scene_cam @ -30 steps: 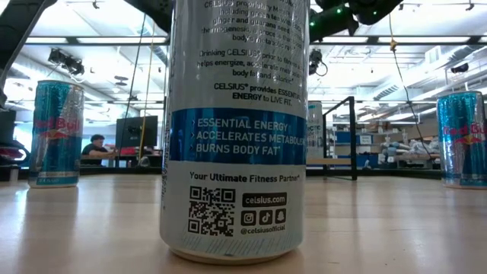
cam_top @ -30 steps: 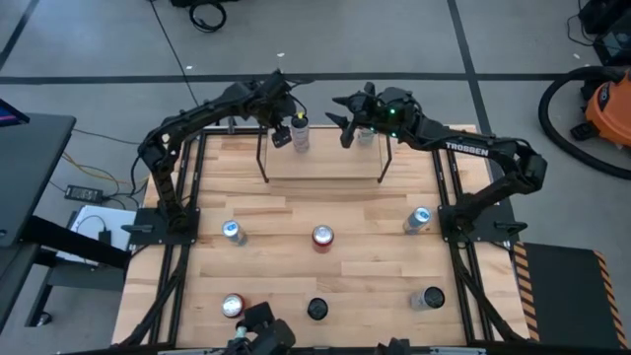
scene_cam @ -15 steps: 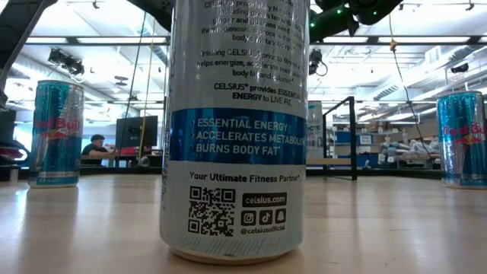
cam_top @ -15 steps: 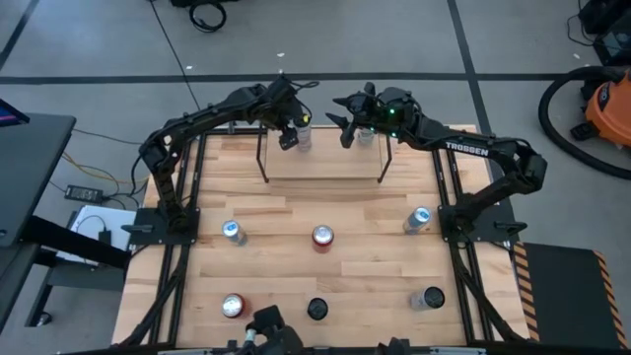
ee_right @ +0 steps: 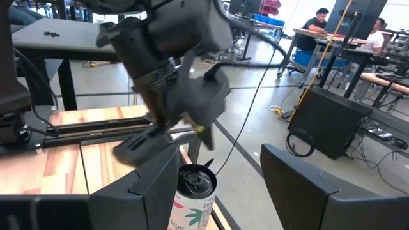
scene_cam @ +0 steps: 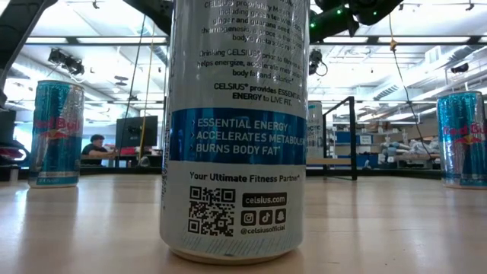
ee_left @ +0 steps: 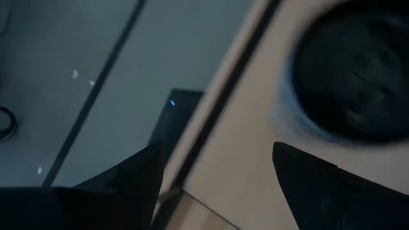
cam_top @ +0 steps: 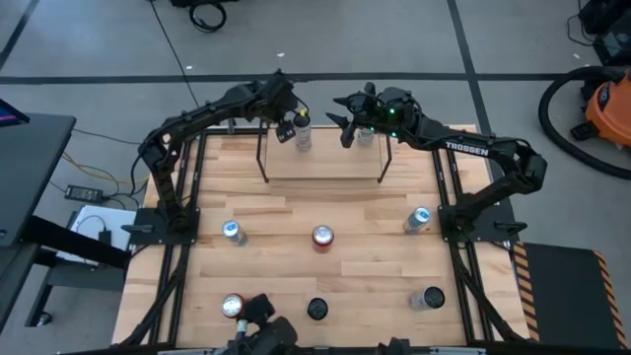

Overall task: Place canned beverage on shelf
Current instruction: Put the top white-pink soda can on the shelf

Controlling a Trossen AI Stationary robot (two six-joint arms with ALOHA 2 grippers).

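Note:
The shelf [cam_top: 323, 158], a light-wood plank on thin black rods, stands at the table's far edge. A white can with a pink and green print [cam_top: 303, 134] [ee_right: 193, 195] stands upright on the shelf's left part. My left gripper [cam_top: 287, 124] [ee_right: 172, 121] hovers just above it and to its left, open, with nothing between its fingers [ee_left: 216, 150]. The can's dark top [ee_left: 358, 76] lies off to one side in the left wrist view. My right gripper [cam_top: 343, 123] [ee_right: 220, 153] is open over the shelf's right part and points level toward that can. A second can [cam_top: 366, 136] stands below it.
Several more cans stand on the tabletop: three in the middle row [cam_top: 232, 232] [cam_top: 322, 237] [cam_top: 418, 219] and three near the front edge [cam_top: 233, 306] [cam_top: 316, 309] [cam_top: 429, 298]. A tall white can [scene_cam: 232, 129] fills the low view. People sit in the room beyond.
My left gripper has swung beside the white can. Half a second ago it came in close to the can. It has since tipped and drawn back a little toward the far edge. The can has stayed upright on the shelf.

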